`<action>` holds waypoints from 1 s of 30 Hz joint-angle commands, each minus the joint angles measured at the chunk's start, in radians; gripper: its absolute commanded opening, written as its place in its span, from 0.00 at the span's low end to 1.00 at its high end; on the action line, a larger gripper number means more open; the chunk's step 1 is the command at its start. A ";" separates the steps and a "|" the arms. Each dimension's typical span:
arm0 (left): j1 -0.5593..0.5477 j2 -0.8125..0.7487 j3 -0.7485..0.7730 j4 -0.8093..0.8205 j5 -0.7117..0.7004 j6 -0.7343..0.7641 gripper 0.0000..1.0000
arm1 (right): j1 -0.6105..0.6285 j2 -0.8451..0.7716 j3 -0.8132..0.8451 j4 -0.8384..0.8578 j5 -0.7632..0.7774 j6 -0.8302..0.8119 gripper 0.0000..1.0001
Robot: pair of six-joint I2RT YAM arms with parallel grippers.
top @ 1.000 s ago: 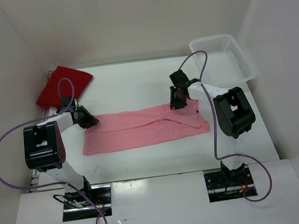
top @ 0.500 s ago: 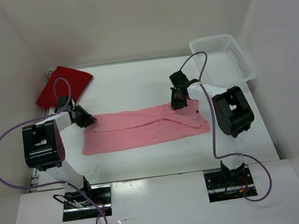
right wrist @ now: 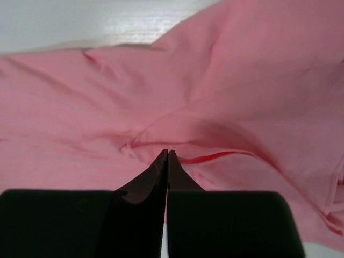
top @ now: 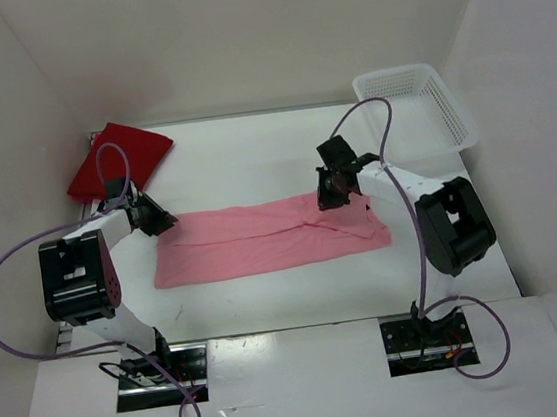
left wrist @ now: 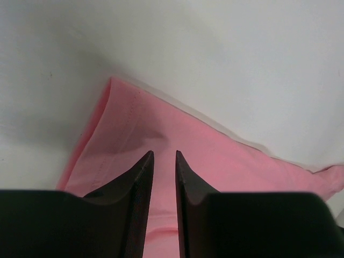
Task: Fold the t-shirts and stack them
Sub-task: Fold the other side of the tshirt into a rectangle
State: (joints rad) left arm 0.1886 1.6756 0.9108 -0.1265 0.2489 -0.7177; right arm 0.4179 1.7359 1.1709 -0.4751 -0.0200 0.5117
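A light pink t-shirt (top: 262, 239), folded into a long strip, lies across the middle of the table. My left gripper (top: 163, 222) is at the strip's far left corner. In the left wrist view its jaws (left wrist: 161, 153) stand narrowly apart with pink cloth (left wrist: 215, 156) filling the gap. My right gripper (top: 329, 195) is at the strip's far edge, towards its right end. Its tips (right wrist: 167, 152) are pressed together on a raised crease of the pink cloth (right wrist: 97, 107). A dark red t-shirt (top: 117, 158) lies folded at the back left.
A white mesh basket (top: 416, 107) stands at the back right corner. White walls close in the table on the left, back and right. Purple cables loop from both arms, and the arm bases sit at the near edge.
The right gripper's jaws closed onto the pink cloth, and the right arm's elbow swung out to the right. The left gripper shifted slightly towards the back left.
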 commanded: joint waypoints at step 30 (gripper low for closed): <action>0.006 -0.105 -0.001 -0.010 0.050 0.023 0.30 | -0.089 -0.257 -0.163 -0.036 0.034 0.080 0.22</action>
State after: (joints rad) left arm 0.1886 1.6001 0.9237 -0.1539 0.2729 -0.7101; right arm 0.4446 1.4689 0.9691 -0.5617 -0.0570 0.6422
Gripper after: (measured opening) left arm 0.298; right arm 0.224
